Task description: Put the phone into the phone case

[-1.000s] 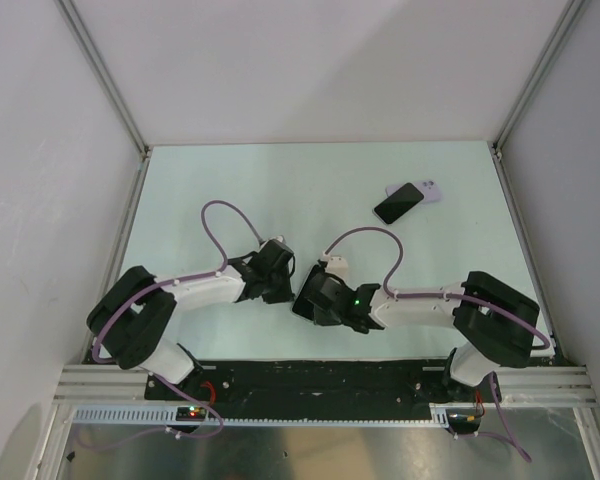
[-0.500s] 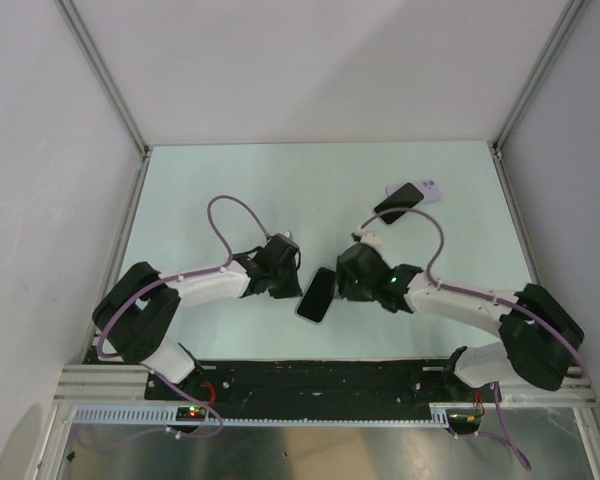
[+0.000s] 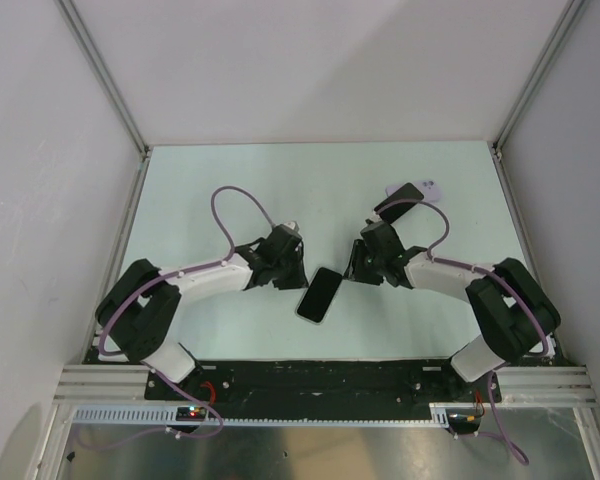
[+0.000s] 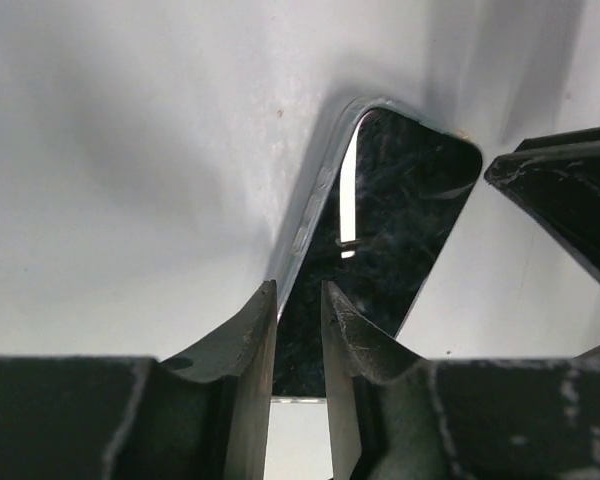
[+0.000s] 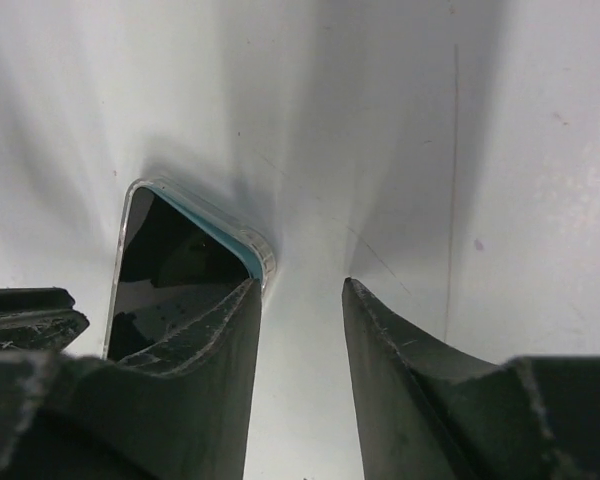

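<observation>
1. Phone: dark slab, screen up, flat on the counter. It sits near the front middle, between the two arms, and is tilted so its far end leans to the right.
2. Clear case: a see-through rim wraps the phone's corner in both wrist views, with a teal edge just inside it. The phone's visible corners sit within this rim; the rest of the fit cannot be judged.
3. Left tool: low over the middle of the phone's left long edge. Its fingers are only a narrow slit apart, and the phone's rim and dark glass show through the gap. It holds nothing, and whether the tips touch the phone cannot be told.
4. Right tool: just beside the phone's far right corner. Its fingers are moderately apart, with bare counter between them. One finger overlaps the phone's corner in the wrist view. It grips nothing.
5. Second phone: dark and face up at the back right of the counter, well apart from the first.
6. Lilac case: partly under the second phone, showing beyond its far right end.
7. Cables: a purple loop arches above each forearm.
8. Counter: pale green, with white walls on three sides.
</observation>
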Controlling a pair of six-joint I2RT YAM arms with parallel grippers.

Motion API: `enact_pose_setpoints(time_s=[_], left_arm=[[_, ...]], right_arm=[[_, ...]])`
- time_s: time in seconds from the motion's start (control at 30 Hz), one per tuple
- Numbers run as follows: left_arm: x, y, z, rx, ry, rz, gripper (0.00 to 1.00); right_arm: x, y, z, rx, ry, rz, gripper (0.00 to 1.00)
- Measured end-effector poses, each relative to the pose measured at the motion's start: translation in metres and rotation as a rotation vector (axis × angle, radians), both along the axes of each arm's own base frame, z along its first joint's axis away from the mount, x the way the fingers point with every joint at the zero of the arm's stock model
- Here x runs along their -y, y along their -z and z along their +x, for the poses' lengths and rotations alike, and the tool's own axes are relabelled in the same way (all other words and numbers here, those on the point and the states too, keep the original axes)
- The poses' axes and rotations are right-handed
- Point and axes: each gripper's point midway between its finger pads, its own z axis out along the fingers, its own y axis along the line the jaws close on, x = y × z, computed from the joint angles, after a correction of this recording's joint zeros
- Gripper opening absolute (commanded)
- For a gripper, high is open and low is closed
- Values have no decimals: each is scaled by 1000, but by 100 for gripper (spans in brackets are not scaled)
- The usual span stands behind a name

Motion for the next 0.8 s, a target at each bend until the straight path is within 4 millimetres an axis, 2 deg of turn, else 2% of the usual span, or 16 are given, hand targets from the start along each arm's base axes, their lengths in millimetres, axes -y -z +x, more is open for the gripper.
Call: enact_pose_setpoints(time_s=[0.23, 0.47, 0.67, 0.8], left_arm=[[-20, 18, -24, -52, 2, 42, 29], [-18, 17, -30, -57, 12, 40, 29], [-20, 15, -41, -62, 4, 26, 26], [-21, 13, -51, -64, 0, 12, 26]], right_arm=[[-10, 3, 2, 3, -47, 13, 39], [-17, -3, 5, 33, -69, 7, 38], [-25, -15, 12, 71, -98, 0, 21], [-36, -24, 25, 102, -111, 1, 17]])
